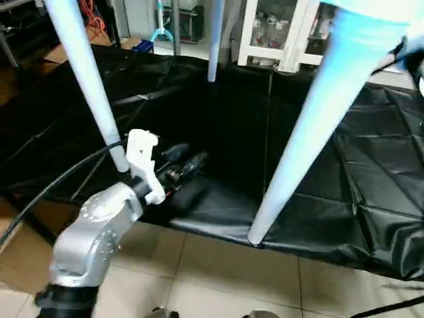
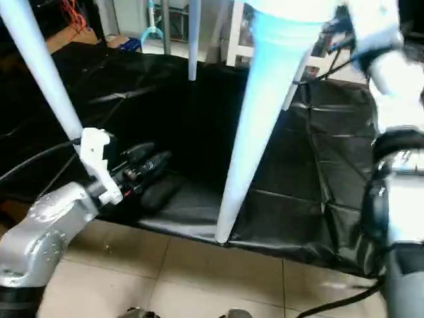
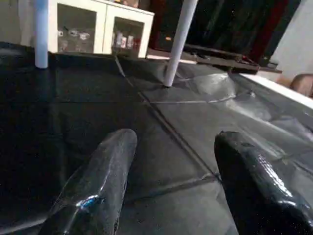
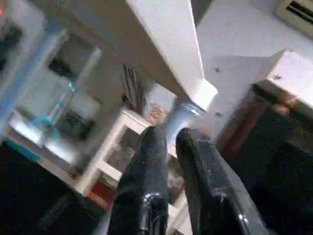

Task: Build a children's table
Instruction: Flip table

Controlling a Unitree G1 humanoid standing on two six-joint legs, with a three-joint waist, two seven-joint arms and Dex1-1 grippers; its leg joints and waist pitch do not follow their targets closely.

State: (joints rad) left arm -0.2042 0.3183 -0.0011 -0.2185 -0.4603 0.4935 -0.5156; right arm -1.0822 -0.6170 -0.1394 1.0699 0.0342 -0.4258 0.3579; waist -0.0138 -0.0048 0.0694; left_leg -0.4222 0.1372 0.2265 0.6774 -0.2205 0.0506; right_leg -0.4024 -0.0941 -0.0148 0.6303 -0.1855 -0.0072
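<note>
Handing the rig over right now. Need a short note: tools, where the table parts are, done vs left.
Left tool: open, empty, low over the black mat.
Right tool: raised beside the table top's corner, fingers close together with a narrow gap; nothing visibly gripped between them.
Table: standing legs-down on the mat. Near leg, left leg and far leg are attached and reach the mat. A fourth leg can't be confirmed from these views.
Done: at least three legs in.
Left: check the fourth corner and that each leg is seated.
</note>
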